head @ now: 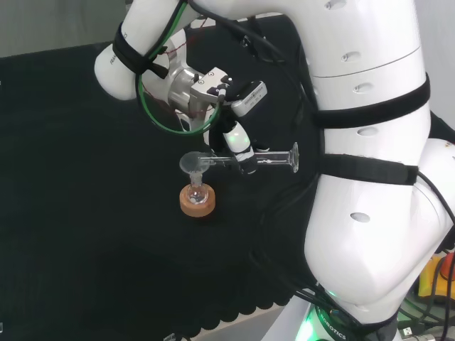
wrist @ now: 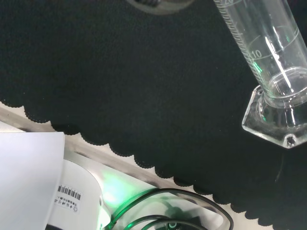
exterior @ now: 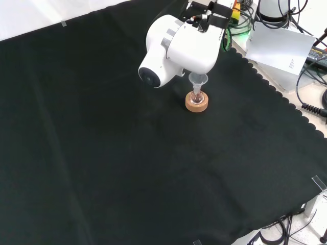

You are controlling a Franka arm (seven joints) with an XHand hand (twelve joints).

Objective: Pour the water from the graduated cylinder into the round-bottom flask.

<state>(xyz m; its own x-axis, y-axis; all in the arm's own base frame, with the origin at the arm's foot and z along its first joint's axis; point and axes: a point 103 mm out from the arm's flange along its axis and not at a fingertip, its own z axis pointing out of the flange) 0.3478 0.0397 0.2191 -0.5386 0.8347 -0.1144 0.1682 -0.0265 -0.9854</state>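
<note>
You were in the middle of the pour, as far as I could judge. In the head view the hand point(head: 238, 145) was closed around the cylinder point(head: 266, 159), which it held about level above the counter point(head: 85, 213), with the foot to the right and the mouth to the left. The mouth was over a funnel point(head: 195, 165) that sat in the neck of the flask point(head: 197, 194), and the flask stood on a cork ring point(head: 197, 202). So you had already lifted, carried and tipped the cylinder.

I could not tell how much water was left. In the wrist view the part of the tube near the foot looked empty, and the front view showed a little reddish colour in the flask.

What was left, in my judgement: let the last water run out, turn the cylinder upright and set it down beside the flask.
</note>
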